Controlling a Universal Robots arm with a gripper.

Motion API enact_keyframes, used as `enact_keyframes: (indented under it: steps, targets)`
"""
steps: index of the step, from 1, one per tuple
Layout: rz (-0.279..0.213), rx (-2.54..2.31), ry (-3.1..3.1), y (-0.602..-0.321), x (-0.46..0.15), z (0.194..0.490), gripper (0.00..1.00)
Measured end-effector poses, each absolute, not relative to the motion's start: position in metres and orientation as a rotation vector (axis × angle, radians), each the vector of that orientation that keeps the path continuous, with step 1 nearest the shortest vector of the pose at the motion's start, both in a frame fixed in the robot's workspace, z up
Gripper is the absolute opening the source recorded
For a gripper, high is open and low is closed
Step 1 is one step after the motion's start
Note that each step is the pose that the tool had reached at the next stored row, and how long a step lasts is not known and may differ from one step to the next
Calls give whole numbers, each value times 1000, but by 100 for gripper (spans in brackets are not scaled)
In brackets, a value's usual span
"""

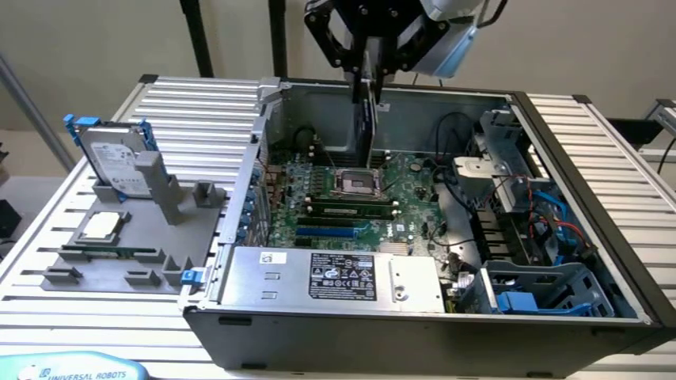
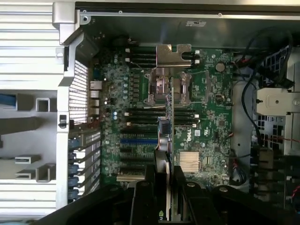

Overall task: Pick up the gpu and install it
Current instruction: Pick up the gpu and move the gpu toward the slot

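Currently the work surface is a ribbed aluminium slat table (image 1: pixel 190 95) against a plain pale wall, with black posts behind it. An open tower case (image 1: pixel 423 336) of grey sheet metal lies on its side on the table, exposing a green motherboard (image 1: pixel 354 190).

At the exterior view's left, a grey moulded fixture (image 1: pixel 127 265) holds a silver hard drive (image 1: pixel 111 162) with blue rails, standing upright. A square CPU (image 1: pixel 103 226) lies flat nearby.

The gripper (image 1: pixel 368 75) hangs over the case's far side, its black fingers (image 2: pixel 182 190) clamped on the gpu (image 1: pixel 366 131). The card is held on edge, thin and flat, with its long axis roughly level and running front to back above the CPU socket (image 1: pixel 356 182). I cannot tell whether its lower edge touches the board.

In the wrist view the card is edge-on, and its folded silver bracket (image 2: pixel 173 54) sits at the end away from the gripper. A finned metal heatsink (image 2: pixel 191 161) sits just beside the card's line.
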State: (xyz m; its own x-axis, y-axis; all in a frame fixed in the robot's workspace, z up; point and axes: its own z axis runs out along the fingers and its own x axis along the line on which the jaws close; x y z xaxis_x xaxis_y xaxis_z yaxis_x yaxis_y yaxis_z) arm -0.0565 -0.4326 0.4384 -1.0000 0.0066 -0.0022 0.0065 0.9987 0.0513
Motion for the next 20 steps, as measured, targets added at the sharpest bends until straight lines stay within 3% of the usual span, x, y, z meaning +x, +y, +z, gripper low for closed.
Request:
enact_keyframes:
  steps: [20]
  targets:
    - [80,-32,3139,-431,-30,402,27]
